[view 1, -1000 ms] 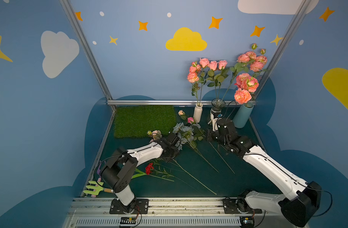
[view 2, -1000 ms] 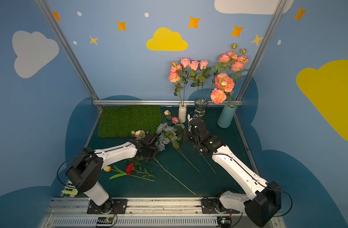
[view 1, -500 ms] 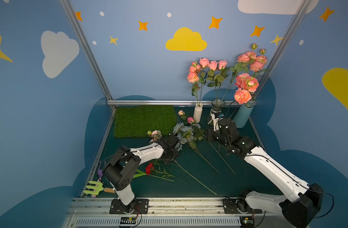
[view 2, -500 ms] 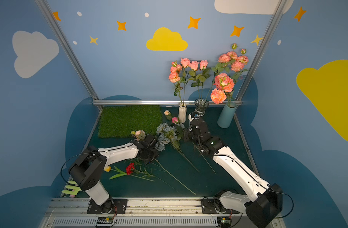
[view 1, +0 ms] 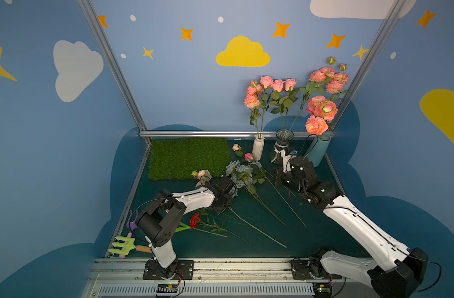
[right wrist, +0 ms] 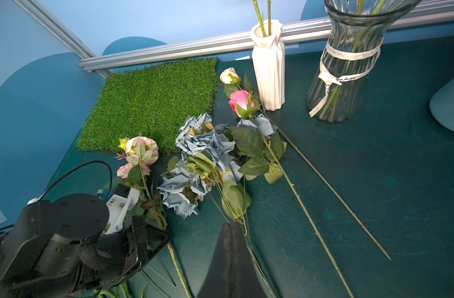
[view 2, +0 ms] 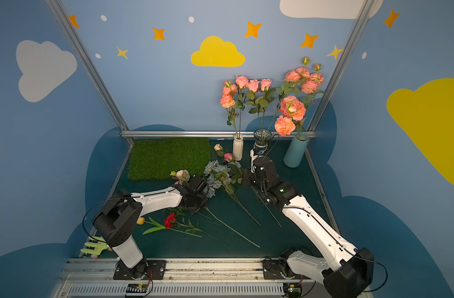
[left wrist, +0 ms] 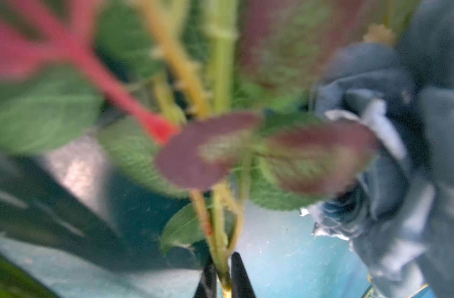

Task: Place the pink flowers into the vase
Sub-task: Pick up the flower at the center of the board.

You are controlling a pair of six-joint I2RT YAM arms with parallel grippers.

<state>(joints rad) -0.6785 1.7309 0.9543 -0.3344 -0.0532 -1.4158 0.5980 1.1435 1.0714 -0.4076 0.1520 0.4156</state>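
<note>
The left claw [left wrist: 222, 276] pinches a pink flower stem [left wrist: 219, 245]; in a top view its bloom [view 1: 203, 175] points upper left, the glass vase [view 1: 283, 145] upper right.

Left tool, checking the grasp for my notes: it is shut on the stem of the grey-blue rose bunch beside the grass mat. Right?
Not quite. The left tool is shut, but on the stem of the pale pink flowers beside the grass mat; the grey-blue rose bunch lies next to them, ungripped. The right wrist view shows it.
</note>
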